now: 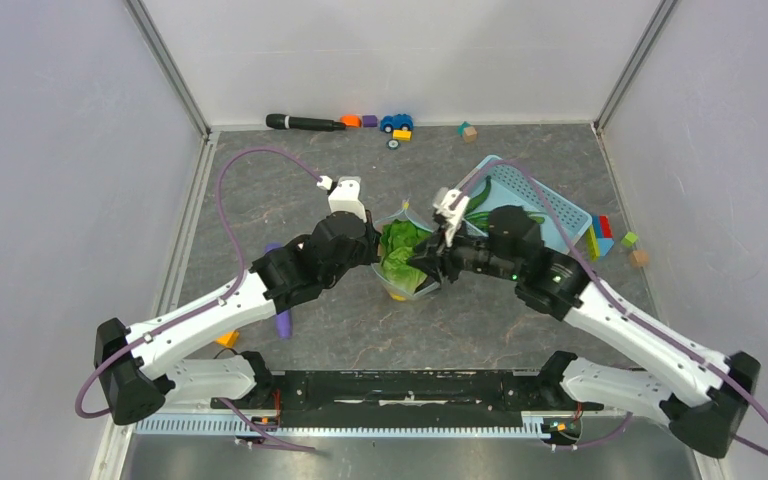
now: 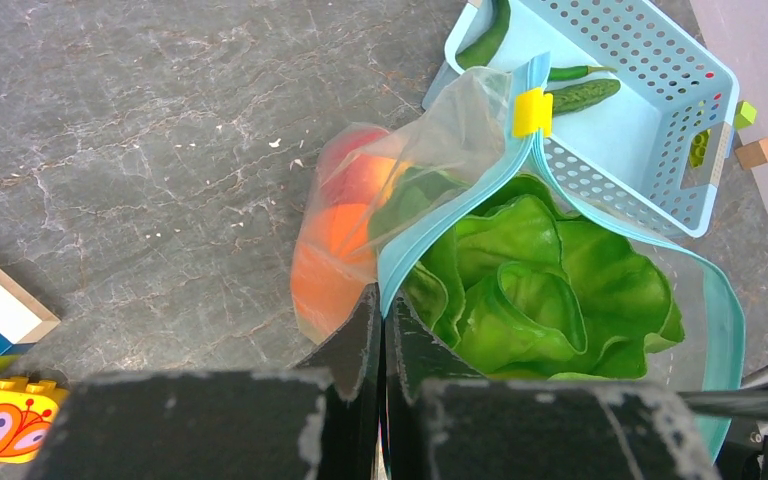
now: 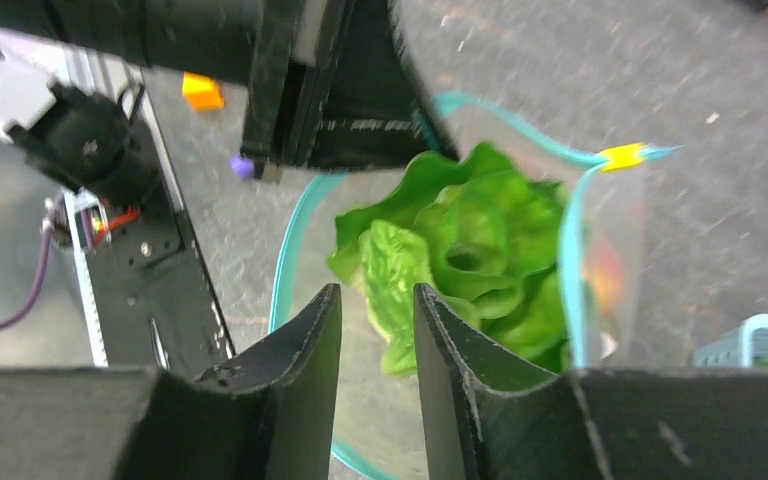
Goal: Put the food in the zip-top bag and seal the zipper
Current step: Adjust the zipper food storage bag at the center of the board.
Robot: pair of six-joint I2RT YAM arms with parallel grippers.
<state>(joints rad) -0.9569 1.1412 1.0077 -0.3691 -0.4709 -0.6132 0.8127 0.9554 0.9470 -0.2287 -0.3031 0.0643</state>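
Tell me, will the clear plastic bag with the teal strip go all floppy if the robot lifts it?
Probably floppy: the clear plastic bag wrinkles and drapes around the green leafy lettuce. Its teal zipper strip curves loosely, so the mouth may sag. Pinched at one edge by the left fingers, it would likely droop under the lettuce's weight.
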